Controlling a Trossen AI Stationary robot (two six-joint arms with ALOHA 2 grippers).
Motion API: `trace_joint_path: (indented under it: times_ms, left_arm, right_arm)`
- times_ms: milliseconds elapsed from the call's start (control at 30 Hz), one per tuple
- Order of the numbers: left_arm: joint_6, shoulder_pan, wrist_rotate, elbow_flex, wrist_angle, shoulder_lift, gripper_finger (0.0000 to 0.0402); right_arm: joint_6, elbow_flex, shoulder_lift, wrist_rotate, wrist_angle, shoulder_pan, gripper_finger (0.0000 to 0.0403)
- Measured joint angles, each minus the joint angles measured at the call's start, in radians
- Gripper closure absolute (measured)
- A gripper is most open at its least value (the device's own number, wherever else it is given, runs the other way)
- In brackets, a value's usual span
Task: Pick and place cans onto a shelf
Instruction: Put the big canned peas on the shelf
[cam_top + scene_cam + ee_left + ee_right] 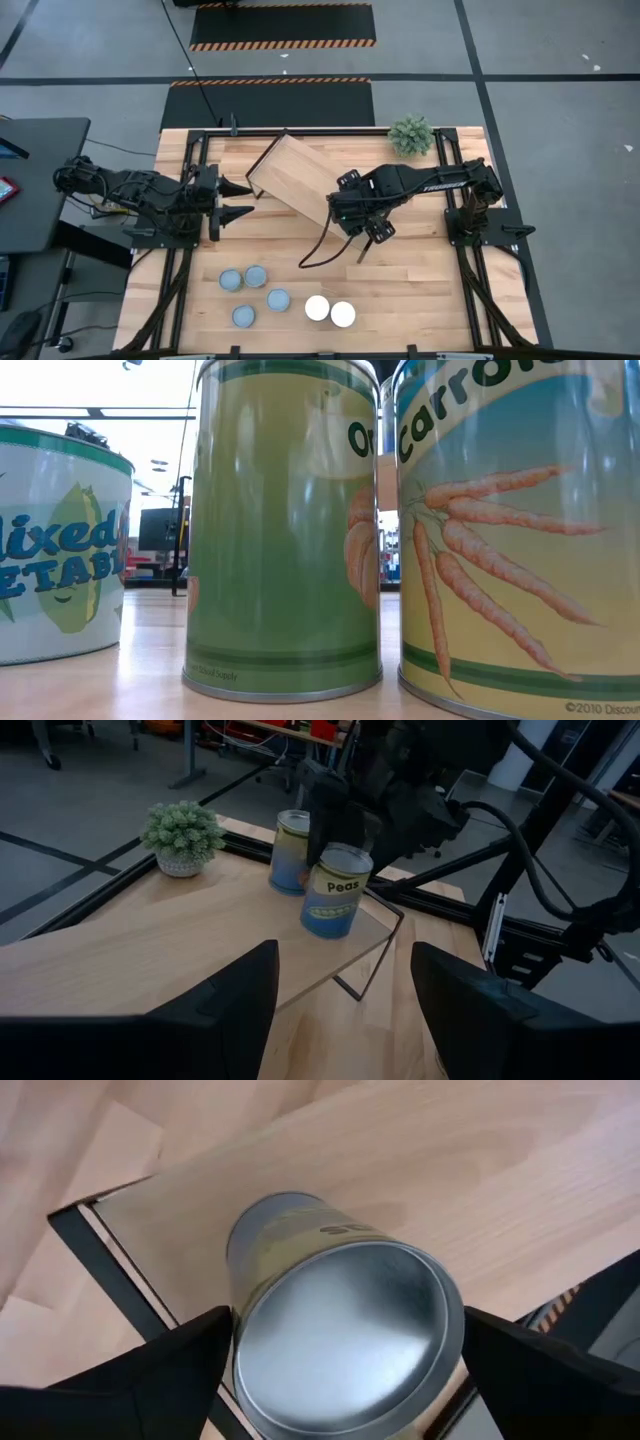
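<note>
The shelf (290, 175) lies slantwise at the table's far middle. Two cans stand on its right end: a "Peas" can (336, 892) and another can (290, 850) behind it; my right arm hides both in the high view. My right gripper (347, 212) is over the Peas can (340, 1340), one finger on each side of it. My left gripper (238, 199) is open and empty, left of the shelf. Several blue-grey-topped cans (255, 275) and two white-topped cans (330, 311) stand upright near the table's front edge. Three of them fill the low view (285, 530). My right gripper has the Peas can between its two fingers, which meet opposite sides of the wall just under the top rim (236, 1342). The fingers come from above, pointing down. The can stands upright with its bottom (326, 928) on the shelf board, near the board's corner.
A small potted plant (411, 135) stands at the table's far right corner. A black frame rail (300, 130) runs along the far edge and down both sides. Bare tabletop (420, 280) lies between the shelf and the front cans.
</note>
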State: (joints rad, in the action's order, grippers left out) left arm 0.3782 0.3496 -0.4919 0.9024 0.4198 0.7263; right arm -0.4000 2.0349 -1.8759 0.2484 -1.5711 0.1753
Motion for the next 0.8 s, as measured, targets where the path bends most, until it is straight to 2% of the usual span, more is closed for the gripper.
trace_joint_path:
  times_ms: [400, 800]
  left_arm:
    - [0.000, 0.000, 0.000, 0.000, 0.000, 0.000, 0.0166]
    - [-0.010, 0.000, 0.001, 0.000, 0.000, 0.000, 0.0166]
  right_arm:
    - [0.246, 0.010, 0.000, -0.103, 0.028, -0.013, 0.0011]
    - [0.303, 0.059, 0.000, -0.201, 0.086, -0.025, 0.0006]
